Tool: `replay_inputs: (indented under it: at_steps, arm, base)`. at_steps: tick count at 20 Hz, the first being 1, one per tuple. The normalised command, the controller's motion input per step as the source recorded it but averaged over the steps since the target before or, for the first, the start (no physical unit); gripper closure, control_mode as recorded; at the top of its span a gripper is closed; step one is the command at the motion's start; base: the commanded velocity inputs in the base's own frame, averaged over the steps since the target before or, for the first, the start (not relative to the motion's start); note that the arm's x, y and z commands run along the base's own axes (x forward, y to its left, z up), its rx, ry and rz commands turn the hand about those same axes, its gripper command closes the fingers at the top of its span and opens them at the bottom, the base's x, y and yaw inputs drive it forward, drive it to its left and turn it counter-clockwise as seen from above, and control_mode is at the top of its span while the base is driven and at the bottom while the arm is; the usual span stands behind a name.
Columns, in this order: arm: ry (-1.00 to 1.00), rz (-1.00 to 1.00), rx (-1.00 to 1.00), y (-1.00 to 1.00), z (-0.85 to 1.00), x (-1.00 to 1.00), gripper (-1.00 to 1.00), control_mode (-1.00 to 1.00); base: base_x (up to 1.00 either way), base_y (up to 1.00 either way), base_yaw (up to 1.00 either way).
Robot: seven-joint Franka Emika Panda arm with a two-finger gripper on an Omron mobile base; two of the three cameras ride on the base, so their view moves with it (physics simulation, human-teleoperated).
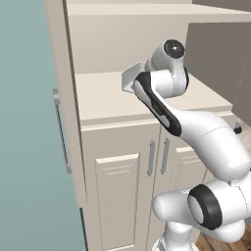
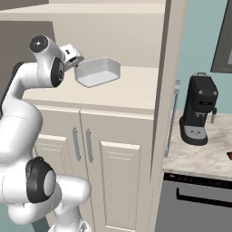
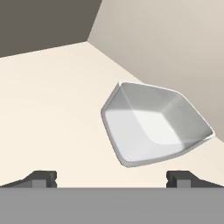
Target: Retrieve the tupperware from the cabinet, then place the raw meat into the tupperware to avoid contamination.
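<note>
White tub [image 3: 153,129] sits ahead on shelf [image 3: 52,109]; gripper [image 3: 111,179] wide open, empty. Adv straight, straddle near wall, then close.

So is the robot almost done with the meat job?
Not yet. The cabinet is already open, and the open tool is reaching toward the tupperware sitting on its shelf, not gripping it. Left: grab the tub, bring it out, then put the raw meat inside.
</note>
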Motion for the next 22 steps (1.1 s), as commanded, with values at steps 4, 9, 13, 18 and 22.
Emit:
replay_inputs:
  at_steps: [4,9,13,18,22]
  arm:
    - [0.01,0.0,0.0,0.0,-0.07,0.24,-1.0,-1.0]
    - [0.01,0.0,0.0,0.0,-0.07,0.25,-1.0,-1.0]
    - [0.01,0.0,0.0,0.0,-0.08,0.24,-1.0,-1.0]
    - [0.0,0.0,0.0,0.0,-0.07,0.25,-1.0,-1.0]
    - [0.0,0.0,0.0,0.0,-0.08,0.25,-1.0,-1.0]
  base:
    - [0.0,0.0,0.0]
    - [0.0,0.0,0.0]
    - [0.0,0.0,0.0]
    - [0.0,0.0,0.0]
    - [0.0,0.0,0.0]
